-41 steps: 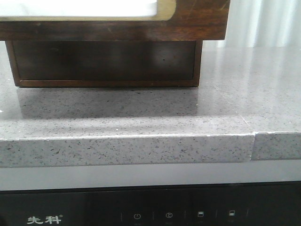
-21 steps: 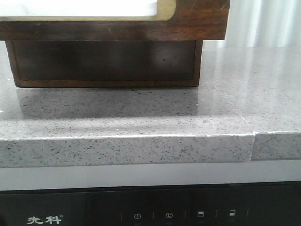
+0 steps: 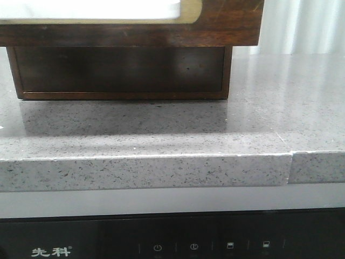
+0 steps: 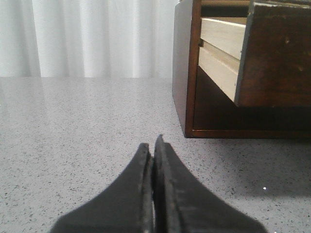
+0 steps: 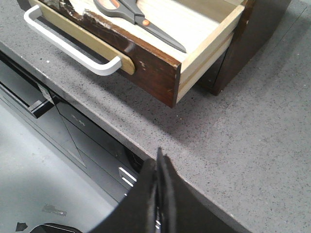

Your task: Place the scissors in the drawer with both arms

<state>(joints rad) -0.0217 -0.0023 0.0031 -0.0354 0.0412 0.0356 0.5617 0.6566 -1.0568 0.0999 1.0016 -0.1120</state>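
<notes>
Presently: drawer (image 5: 160, 73), pulled out so its inside lies open; scissors (image 5: 138, 19), flat inside it, task seemingly near done; left gripper (image 4: 154, 150) and right gripper (image 5: 159, 162), both closed, empty, clear of the drawer

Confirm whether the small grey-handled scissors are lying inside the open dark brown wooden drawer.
Yes: the grey-handled scissors lie on the pale floor inside the pulled-out dark brown wooden drawer.

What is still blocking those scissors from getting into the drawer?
Nothing visible. The scissors already lie inside the open drawer, on its pale floor. Both grippers, left and right, are closed, hold nothing and sit away from it over the grey counter. The drawer is pulled out.
</notes>
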